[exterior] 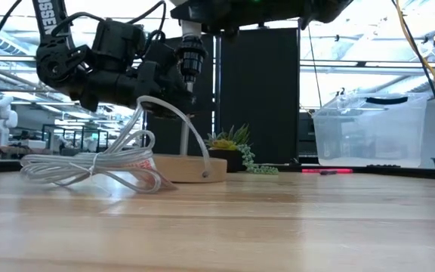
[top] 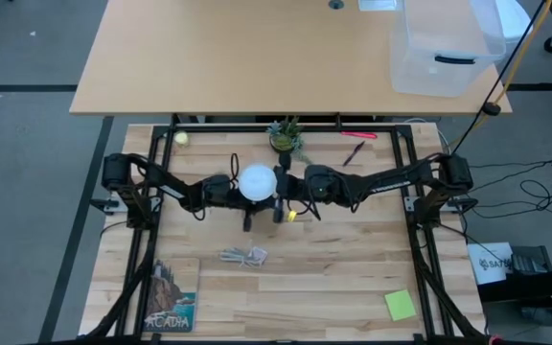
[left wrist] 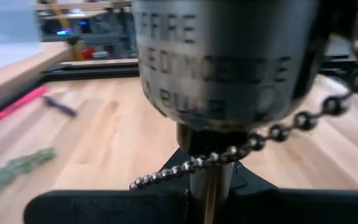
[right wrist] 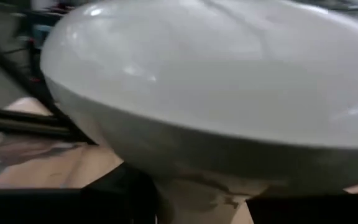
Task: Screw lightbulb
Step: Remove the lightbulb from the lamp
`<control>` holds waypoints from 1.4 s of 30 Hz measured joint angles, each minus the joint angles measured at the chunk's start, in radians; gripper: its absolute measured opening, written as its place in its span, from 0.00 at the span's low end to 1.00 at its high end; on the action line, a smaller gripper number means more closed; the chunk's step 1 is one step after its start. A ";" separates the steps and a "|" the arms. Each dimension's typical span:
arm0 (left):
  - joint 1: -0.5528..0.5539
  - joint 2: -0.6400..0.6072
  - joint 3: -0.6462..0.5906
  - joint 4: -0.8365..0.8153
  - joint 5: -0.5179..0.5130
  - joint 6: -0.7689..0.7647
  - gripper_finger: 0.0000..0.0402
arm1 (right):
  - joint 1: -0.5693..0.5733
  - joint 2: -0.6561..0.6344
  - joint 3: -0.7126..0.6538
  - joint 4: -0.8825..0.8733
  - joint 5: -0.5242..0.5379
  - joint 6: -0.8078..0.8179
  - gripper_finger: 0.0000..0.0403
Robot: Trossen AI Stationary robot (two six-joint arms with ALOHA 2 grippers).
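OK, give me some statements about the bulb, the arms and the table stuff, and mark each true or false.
1. The lightbulb sits between the two arms at mid-table. True.
2. A green sticky note lies near the table's right front corner. True.
3. The left gripper is wide open. False: it is shut on the lamp socket's stem.
4. The coiled white cord lies on the book. False: it lies on bare wood beside it.
5. The small potted plant stands behind the bulb. True.
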 joint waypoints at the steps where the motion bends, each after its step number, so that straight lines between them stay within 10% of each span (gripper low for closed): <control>1: 0.000 0.000 0.001 0.003 0.025 0.000 0.06 | -0.008 -0.004 0.000 -0.012 -0.037 0.000 0.46; 17: 0.001 0.002 0.003 0.029 0.201 0.071 0.06 | -0.153 -0.012 0.006 -0.052 -0.659 -0.018 0.46; 28: 0.047 0.002 0.048 0.030 0.377 0.089 0.06 | -0.182 -0.011 0.047 -0.084 -0.879 -0.024 0.43; 42: 0.048 0.007 0.067 0.028 0.363 0.095 0.06 | -0.178 -0.011 0.068 -0.143 -0.941 -0.025 0.44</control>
